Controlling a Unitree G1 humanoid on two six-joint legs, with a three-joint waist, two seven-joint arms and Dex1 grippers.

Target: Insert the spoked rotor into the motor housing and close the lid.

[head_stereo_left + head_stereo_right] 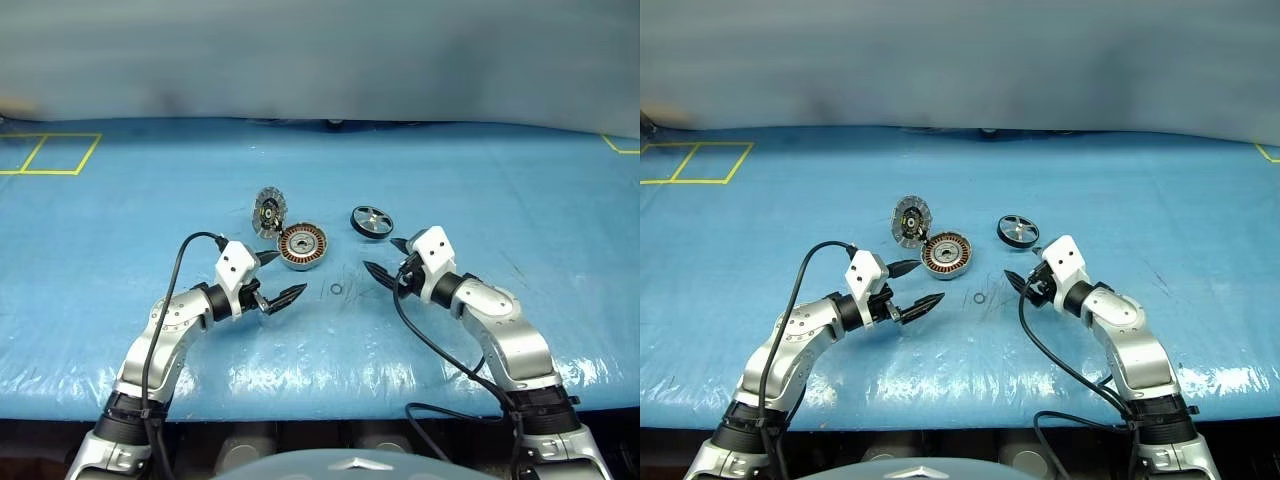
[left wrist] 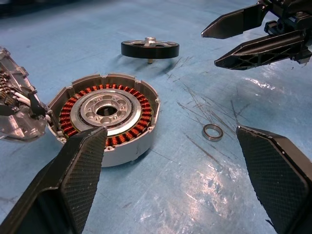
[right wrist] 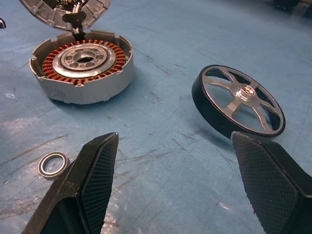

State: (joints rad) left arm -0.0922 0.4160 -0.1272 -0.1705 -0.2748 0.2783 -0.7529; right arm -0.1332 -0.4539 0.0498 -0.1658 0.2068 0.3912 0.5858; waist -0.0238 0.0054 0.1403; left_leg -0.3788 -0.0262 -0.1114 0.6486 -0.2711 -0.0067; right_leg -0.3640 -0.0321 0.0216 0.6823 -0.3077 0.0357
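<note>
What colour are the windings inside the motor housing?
Copper-orange, ringing a silver hub in the motor housing; clearest in the left wrist view.

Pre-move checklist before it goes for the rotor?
1. Left pincer open, holding nothing: ok.
2. Right pincer open, holding nothing: ok.
3. Spoked rotor free on the blue table, nothing touching it: ok.
4. Motor housing open, copper windings and hub exposed: ok.
5. Lid swung up clear of the housing mouth: ok.
6. Small ring lying loose beside the housing, whether it belongs inside: cannot tell.
</note>
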